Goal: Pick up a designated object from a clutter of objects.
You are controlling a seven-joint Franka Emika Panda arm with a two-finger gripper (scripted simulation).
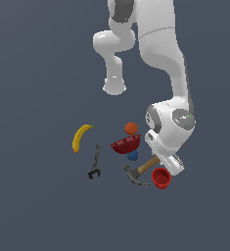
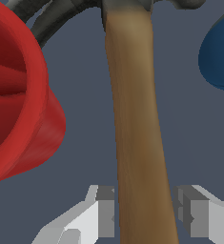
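Note:
The hammer (image 1: 147, 166) lies on the floor, its brown wooden handle (image 2: 137, 124) running under my hand and its dark grey head (image 1: 134, 176) pointing toward the exterior view's left. My gripper (image 2: 144, 219) is lowered over the handle and open. One finger (image 2: 104, 212) stands on each side of the wood with only a narrow gap. In the exterior view the gripper (image 1: 162, 164) is mostly covered by the white hand. The rest of the clutter lies around it.
A red cup (image 1: 161, 178) (image 2: 18, 105) sits close beside the handle. A blue ball (image 1: 132, 156) (image 2: 218, 57) lies on the handle's other side, under a dark red bowl (image 1: 126, 144) and an orange ball (image 1: 131, 128). Farther toward the exterior view's left lie a thin grey tool (image 1: 94, 164) and a banana (image 1: 80, 137).

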